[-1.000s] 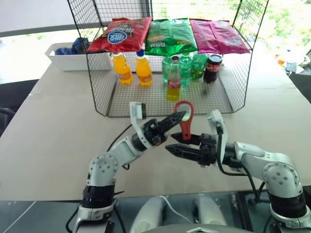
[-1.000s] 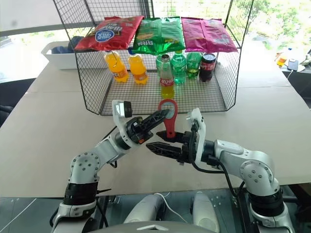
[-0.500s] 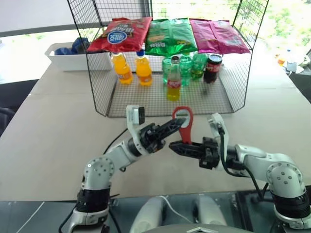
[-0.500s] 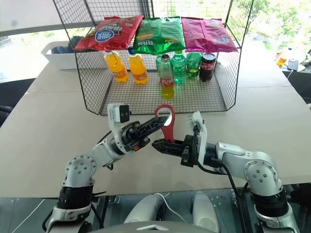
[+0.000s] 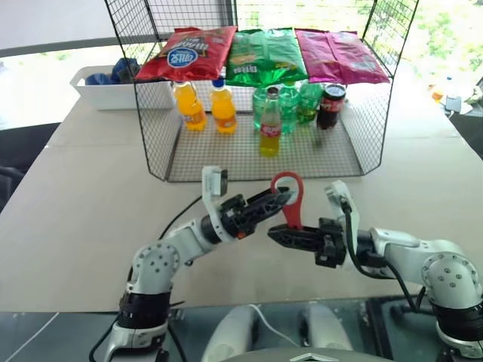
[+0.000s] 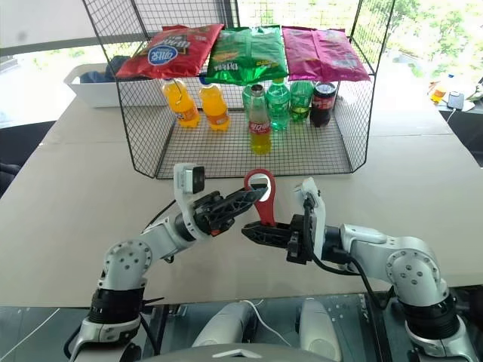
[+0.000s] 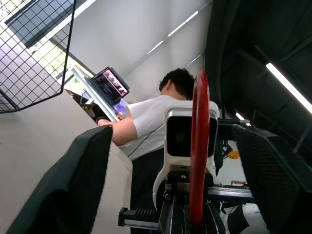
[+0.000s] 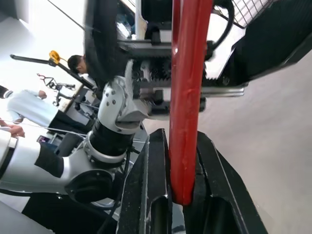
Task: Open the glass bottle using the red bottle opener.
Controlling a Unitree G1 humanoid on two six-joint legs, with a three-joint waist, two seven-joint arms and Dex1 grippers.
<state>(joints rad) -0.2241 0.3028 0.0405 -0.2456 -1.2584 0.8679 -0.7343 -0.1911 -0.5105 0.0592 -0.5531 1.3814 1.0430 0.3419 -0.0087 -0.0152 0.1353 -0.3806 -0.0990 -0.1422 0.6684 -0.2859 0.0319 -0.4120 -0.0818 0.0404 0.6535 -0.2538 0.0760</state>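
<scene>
Jaws of my right gripper (image 5: 273, 231) clamp the opener (image 5: 290, 197) upright above the table (image 5: 75, 204), left gripper (image 5: 281, 197) spread around its loop, bottle (image 5: 269, 122) standing in the wire rack (image 5: 355, 128).

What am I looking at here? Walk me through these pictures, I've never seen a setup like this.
This is a humanoid robot with two arms, each ending in a two-fingered black gripper. The two wide pictures come from cameras in its head, looking down over its arms at a table. The two close-up pictures come from a camera on each wrist, looking along that gripper's fingers.

On the table stands a wire basket holding snack bags, orange and green plastic bottles, a cola, and the glass bottle with a yellow drink.

The right gripper is shut on the handle of the red bottle opener, holding it upright above the table. The left gripper is open, with its fingers on either side of the opener's looped head. People sit in the background of the wrist views.
</scene>
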